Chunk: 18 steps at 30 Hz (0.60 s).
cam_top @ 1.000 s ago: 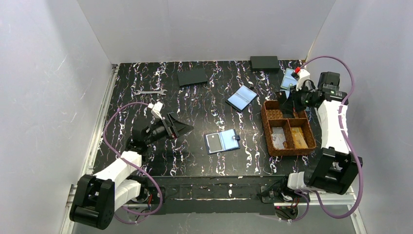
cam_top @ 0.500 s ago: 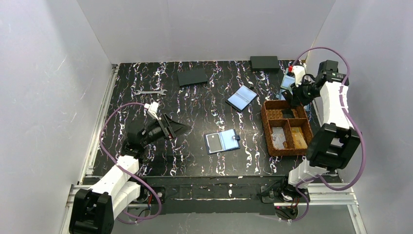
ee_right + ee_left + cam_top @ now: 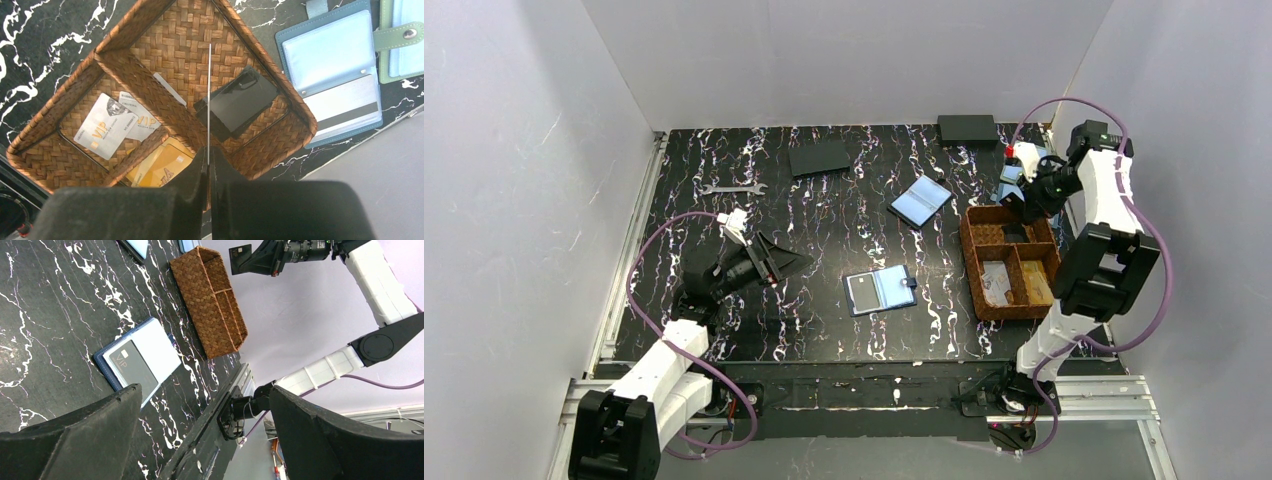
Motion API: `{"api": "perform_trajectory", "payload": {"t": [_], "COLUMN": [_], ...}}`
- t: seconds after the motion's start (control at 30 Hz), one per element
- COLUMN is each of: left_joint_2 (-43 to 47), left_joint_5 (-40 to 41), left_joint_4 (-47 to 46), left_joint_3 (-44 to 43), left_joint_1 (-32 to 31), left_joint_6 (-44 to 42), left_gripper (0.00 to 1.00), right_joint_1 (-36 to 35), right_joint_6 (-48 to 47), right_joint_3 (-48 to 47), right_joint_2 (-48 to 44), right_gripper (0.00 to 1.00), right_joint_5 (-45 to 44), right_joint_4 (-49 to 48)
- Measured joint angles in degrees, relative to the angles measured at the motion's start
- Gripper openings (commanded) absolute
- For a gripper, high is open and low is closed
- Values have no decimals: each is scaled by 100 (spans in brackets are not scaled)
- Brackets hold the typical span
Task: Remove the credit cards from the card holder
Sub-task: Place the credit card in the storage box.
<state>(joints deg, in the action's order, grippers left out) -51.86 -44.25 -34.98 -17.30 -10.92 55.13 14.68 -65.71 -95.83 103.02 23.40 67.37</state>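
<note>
The navy card holder (image 3: 881, 290) lies open mid-table, with a dark grey credit card (image 3: 132, 365) in its left pocket; it also shows in the left wrist view (image 3: 150, 347). My right gripper (image 3: 208, 150) is shut on another dark credit card (image 3: 209, 95), seen edge-on and held upright above the far compartment of the brown woven tray (image 3: 120, 30). The left wrist view shows this card (image 3: 240, 257) in the air over the tray. Orange-gold cards (image 3: 160, 167) lie in a near compartment. My left gripper (image 3: 205, 390) is open and empty, left of the card holder.
The tray (image 3: 972, 262) also holds a black card (image 3: 240, 100) and silver VIP cards (image 3: 105, 127). A pale blue pouch (image 3: 332, 75) with a silver card lies beyond the tray. Another open wallet (image 3: 921, 201), two black pads (image 3: 820, 157) (image 3: 967, 127) and a wrench (image 3: 732, 188) lie at the back.
My right arm has swung back and up, carrying the card over the tray's far compartment. My left gripper has drawn slightly back to the left, still open.
</note>
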Motion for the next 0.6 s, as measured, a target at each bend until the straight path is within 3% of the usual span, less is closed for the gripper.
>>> {"api": "perform_trajectory", "payload": {"t": [0.6], "left_joint_2": [-385], "left_joint_5": [-70], "left_joint_4": [-2], "left_joint_3": [0], "left_joint_1": [140], "left_joint_6": [393], "left_gripper": [98], "right_joint_1": [-48], "right_joint_6": [-658], "right_joint_3": [-422], "right_joint_2": [841], "right_gripper": [6], "right_joint_5": [-302], "right_joint_4": [409]}}
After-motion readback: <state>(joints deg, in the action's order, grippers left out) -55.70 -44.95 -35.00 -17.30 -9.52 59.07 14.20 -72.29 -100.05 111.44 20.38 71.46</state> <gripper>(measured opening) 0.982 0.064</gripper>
